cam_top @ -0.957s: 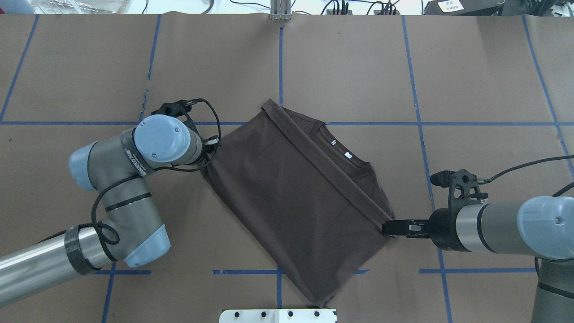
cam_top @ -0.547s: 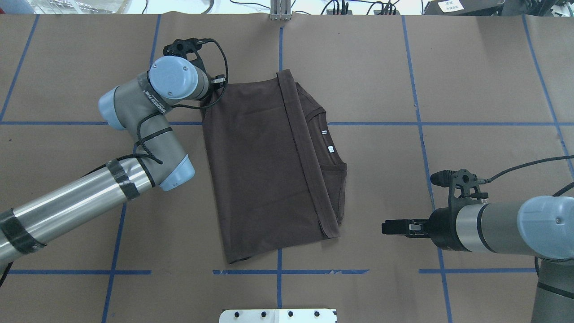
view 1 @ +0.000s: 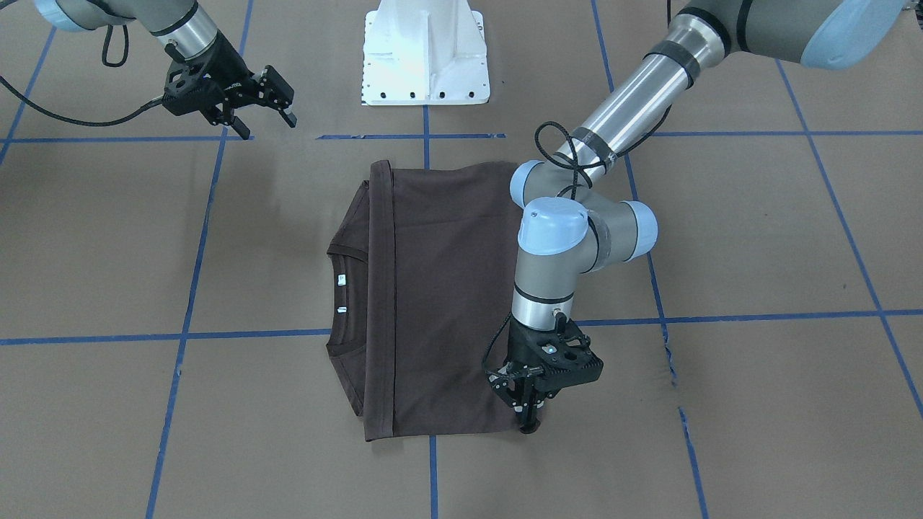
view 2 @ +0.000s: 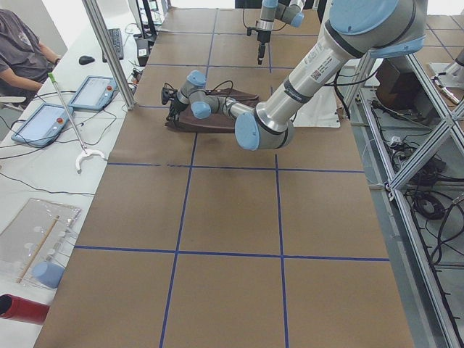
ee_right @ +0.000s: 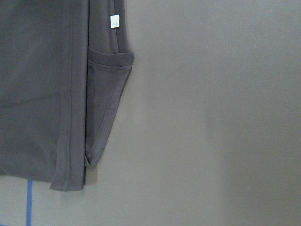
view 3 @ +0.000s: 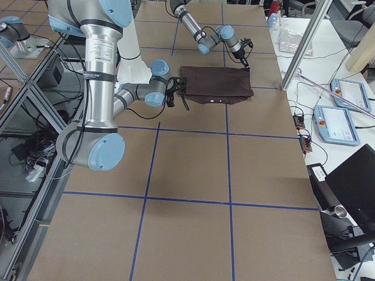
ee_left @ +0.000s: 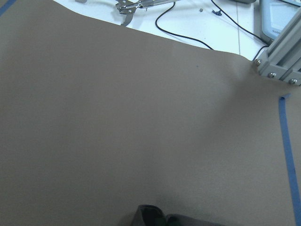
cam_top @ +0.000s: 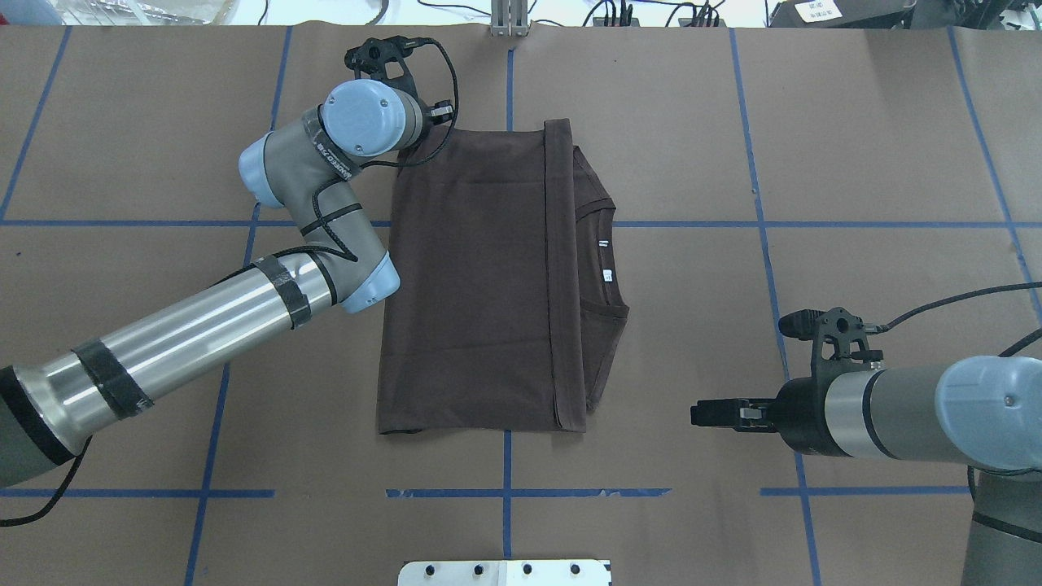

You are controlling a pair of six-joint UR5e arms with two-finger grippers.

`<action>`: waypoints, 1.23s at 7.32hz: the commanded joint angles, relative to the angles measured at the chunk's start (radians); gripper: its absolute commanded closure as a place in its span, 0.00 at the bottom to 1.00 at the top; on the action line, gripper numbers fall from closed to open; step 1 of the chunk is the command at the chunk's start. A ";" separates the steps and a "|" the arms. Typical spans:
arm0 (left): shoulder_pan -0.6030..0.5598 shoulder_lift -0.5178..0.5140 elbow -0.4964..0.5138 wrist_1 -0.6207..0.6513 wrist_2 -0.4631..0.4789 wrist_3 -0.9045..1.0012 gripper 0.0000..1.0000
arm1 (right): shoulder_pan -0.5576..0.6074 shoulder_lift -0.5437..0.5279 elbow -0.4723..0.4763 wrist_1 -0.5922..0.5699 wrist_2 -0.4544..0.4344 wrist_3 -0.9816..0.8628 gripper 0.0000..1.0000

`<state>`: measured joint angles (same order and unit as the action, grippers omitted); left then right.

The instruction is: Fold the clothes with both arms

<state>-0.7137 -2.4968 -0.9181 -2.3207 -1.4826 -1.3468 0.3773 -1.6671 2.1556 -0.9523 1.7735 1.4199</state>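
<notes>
The dark brown T-shirt lies folded into a flat rectangle in the middle of the table, with its collar and small white labels on the right side. It also shows in the front view. My left gripper points down at the shirt's far left corner and is shut on that corner. In the overhead view my own wrist hides it. My right gripper is open and empty. It hovers pointing steeply down, clear of the shirt's near right corner.
The white robot base sits at the near table edge. Blue tape lines cross the brown paper cover, which has a small tear beside my left gripper. A metal post stands at the far edge, with cables and tablets beyond it.
My left gripper has dragged its shirt corner toward the far edge, swinging the shirt square to the tape lines. The shirt's corner has moved away from my right gripper, which stayed still.
</notes>
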 commanded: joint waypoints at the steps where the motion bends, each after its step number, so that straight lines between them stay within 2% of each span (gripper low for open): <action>1: -0.013 -0.002 0.015 -0.031 0.028 0.000 0.00 | 0.000 0.036 -0.019 -0.014 0.000 0.001 0.00; 3: -0.032 0.001 -0.026 -0.029 -0.022 0.044 0.00 | 0.000 0.043 -0.045 -0.016 0.001 -0.001 0.00; 4: -0.039 0.031 -0.080 0.000 -0.094 0.057 0.00 | 0.002 0.052 -0.052 -0.064 0.001 -0.003 0.00; 6: -0.044 0.114 -0.231 0.099 -0.195 0.061 0.00 | 0.009 0.262 -0.066 -0.394 -0.003 -0.016 0.00; 7: -0.044 0.200 -0.358 0.131 -0.229 0.063 0.00 | 0.009 0.399 -0.112 -0.556 -0.005 -0.018 0.00; 8: -0.044 0.270 -0.467 0.159 -0.237 0.063 0.00 | 0.008 0.509 -0.179 -0.650 -0.005 -0.019 0.00; 9: -0.041 0.301 -0.541 0.205 -0.252 0.063 0.00 | 0.003 0.576 -0.254 -0.661 0.000 -0.021 0.00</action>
<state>-0.7569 -2.2527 -1.3518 -2.1647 -1.7147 -1.2843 0.3840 -1.1976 1.9847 -1.5474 1.7701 1.4011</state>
